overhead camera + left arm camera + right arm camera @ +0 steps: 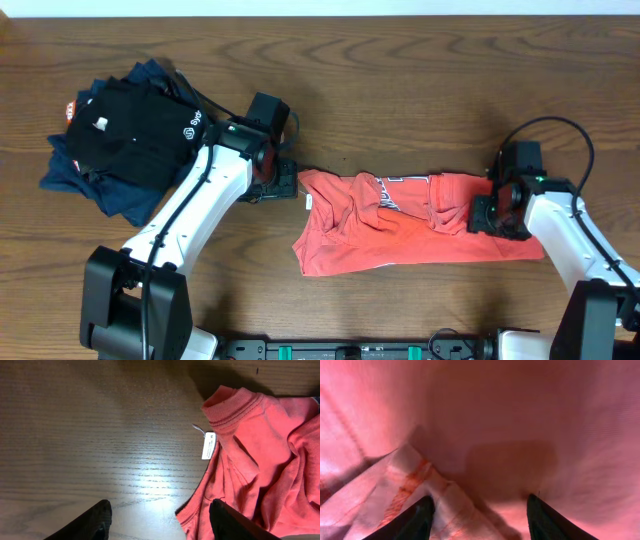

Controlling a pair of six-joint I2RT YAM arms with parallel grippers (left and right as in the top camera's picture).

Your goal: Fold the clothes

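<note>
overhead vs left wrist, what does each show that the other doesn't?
Overhead only: the dark clothes pile, the right tool over the red shirt's right end, the lettering. Left wrist only: the left tool's fingers spread, one over bare table, one at the shirt's edge; the collar ribbing. Both: shirt, white tag, table.

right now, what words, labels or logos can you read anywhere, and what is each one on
No text reads clearly enough to quote.
The print on the red shirt: crumpled, unreadable.
The neck tag: lettering too small.
The white logo on the black shirt: blurred.
</note>
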